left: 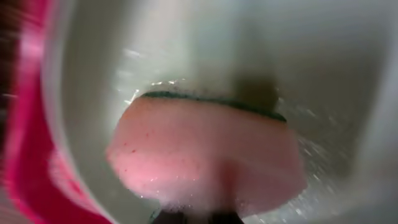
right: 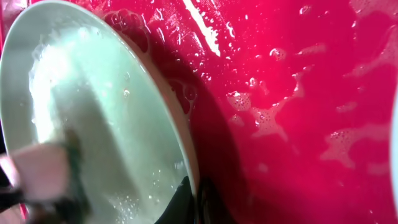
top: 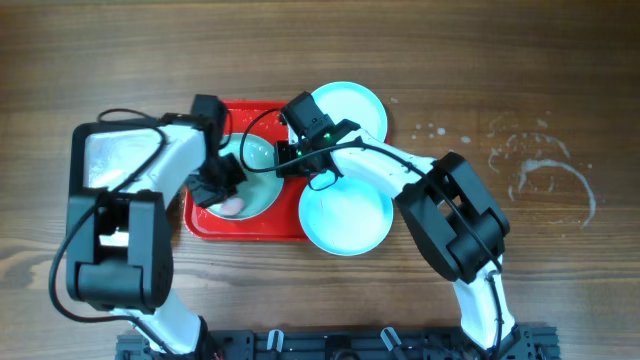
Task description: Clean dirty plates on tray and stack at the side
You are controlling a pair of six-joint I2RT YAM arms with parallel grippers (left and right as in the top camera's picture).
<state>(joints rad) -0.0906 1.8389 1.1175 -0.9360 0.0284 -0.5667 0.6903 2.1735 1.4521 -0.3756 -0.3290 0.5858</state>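
Observation:
One pale plate (top: pixel 258 180) stands tilted over the red tray (top: pixel 250 228). My right gripper (top: pixel 290 160) is shut on its right rim; the rim (right: pixel 186 155) shows between the fingers (right: pixel 194 208) in the right wrist view. My left gripper (top: pixel 222 185) is shut on a pink sponge with a green backing (left: pixel 205 152) and presses it against the wet plate face (left: pixel 186 43). The sponge also shows in the overhead view (top: pixel 231 206). Two more plates lie over the right part of the tray, one at the back (top: pixel 350 105) and one at the front (top: pixel 345 220).
A silver metal tray with a black rim (top: pixel 105 160) sits at the left, under my left arm. White foam and water streaks (top: pixel 545 175) mark the wood at the right. The red tray floor (right: pixel 292 106) is wet with foam.

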